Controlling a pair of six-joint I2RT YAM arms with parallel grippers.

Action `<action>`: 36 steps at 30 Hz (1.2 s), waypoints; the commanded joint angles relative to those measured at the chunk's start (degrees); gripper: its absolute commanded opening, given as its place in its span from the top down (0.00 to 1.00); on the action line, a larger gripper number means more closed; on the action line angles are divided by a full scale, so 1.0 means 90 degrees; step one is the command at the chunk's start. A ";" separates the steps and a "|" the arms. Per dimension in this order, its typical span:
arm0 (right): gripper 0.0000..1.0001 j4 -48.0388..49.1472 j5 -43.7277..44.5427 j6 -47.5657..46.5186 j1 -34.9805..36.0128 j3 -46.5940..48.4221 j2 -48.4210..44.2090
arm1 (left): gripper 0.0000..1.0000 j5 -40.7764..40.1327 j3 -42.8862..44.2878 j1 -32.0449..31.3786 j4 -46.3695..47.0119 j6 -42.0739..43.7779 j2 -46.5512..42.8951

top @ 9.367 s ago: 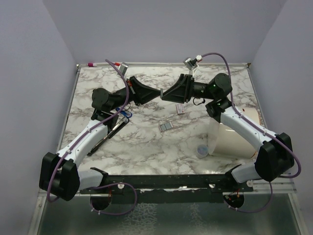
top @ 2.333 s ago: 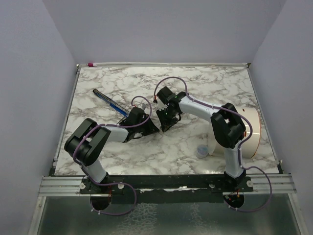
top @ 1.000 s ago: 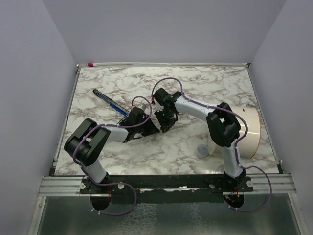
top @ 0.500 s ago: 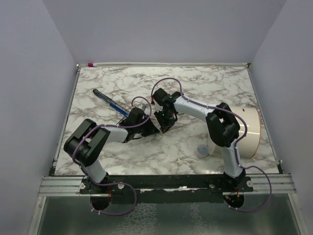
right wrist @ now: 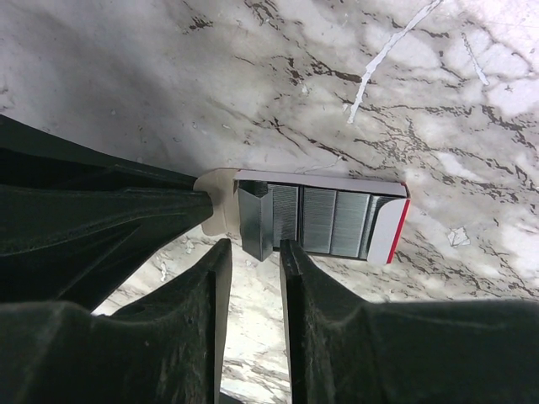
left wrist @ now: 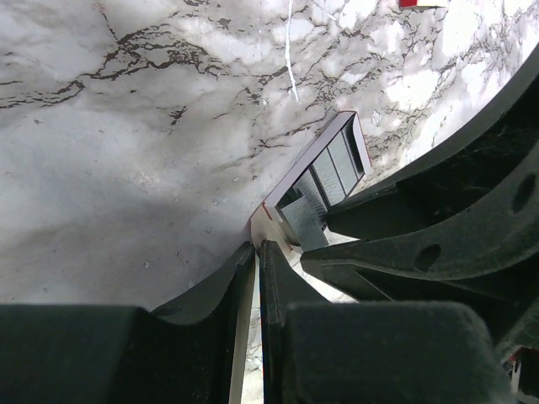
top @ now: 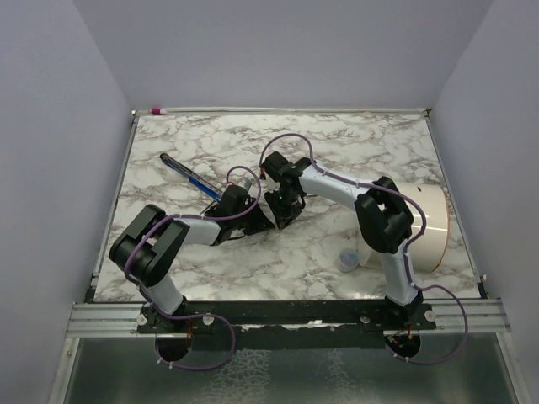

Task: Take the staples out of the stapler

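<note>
Two grippers meet near the middle of the marble table [top: 362, 143], well apart from all its edges. Between them lies a small white staple box [right wrist: 386, 227] with a pink-red end. The left gripper [left wrist: 257, 248] has its fingers pressed almost together on a thin whitish flap [right wrist: 216, 200] at the open end of this box, so it pinches the box by that flap. The box lies flat on the table with its open side up. Inside it the staples [right wrist: 333, 220] lie side by side as several grey strips, filling it from the flap end to the red end. One more strip [right wrist: 255, 217] stands tilted at the flap end, partly over the others. The right gripper [right wrist: 255, 247] points at the box from the opposite side. Its fingers are a little spread, and marble shows in the slot between them. The tilted strip is just in front of this slot, and I cannot tell if a fingertip touches it. In the view from above, the two grippers hide the box fully.

Toward the far left corner of the table a long blue-black pen [top: 189, 177] lies slanted, its near end right by the left gripper. By the right edge is a big white roll [top: 429, 220], partly behind the right arm. A small clear cap [top: 345, 259] sits just beside it, on its left. A small pink-tipped thing [top: 157, 110] rests at the far left corner.
</note>
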 commanded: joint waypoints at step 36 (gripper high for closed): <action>0.75 0.2076 -0.2464 -0.0515 -0.0999 -0.1443 -0.0594 | 0.89 0.0117 -0.0149 -0.0008 -0.0832 0.0121 0.0068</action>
